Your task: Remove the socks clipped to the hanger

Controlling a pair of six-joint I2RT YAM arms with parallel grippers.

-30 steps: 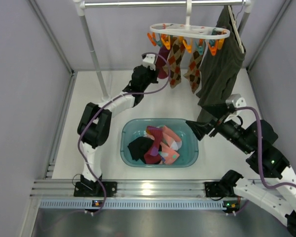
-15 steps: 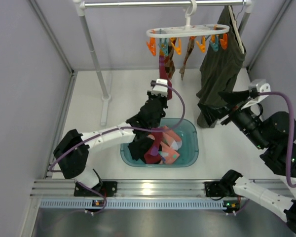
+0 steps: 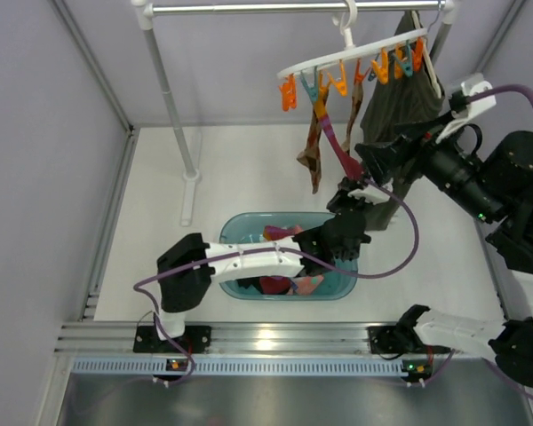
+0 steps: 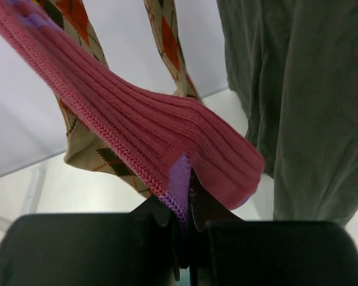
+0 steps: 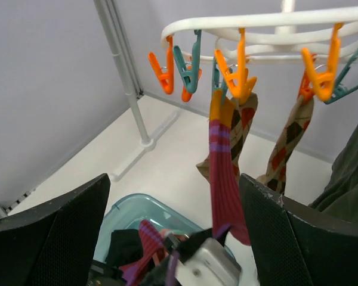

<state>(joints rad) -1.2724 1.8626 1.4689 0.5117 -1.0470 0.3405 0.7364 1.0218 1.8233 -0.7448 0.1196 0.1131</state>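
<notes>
The white ring hanger (image 3: 355, 53) hangs tilted from the rail, left end low, with orange and teal clips. A red ribbed sock with purple stripes (image 3: 336, 146) is still clipped and stretched down to my left gripper (image 3: 359, 189), which is shut on its purple tip (image 4: 180, 196). Two argyle socks (image 3: 312, 153) (image 3: 354, 105) also hang clipped. My right gripper (image 3: 384, 160) is open and empty beside the hanger, which shows in the right wrist view (image 5: 256, 27) with the red sock (image 5: 224, 179). More socks (image 3: 280, 266) lie in the basin.
A teal basin (image 3: 235, 226) sits on the white floor under the left arm. The dark olive garment (image 3: 400, 98) hangs on a pale hanger right of the sock hanger. The rack's upright pole (image 3: 169, 98) stands at left, with grey walls on both sides.
My left gripper has swung right and up holding the red sock, stretching it and tilting the hanger. My right gripper has risen toward the hanger.
</notes>
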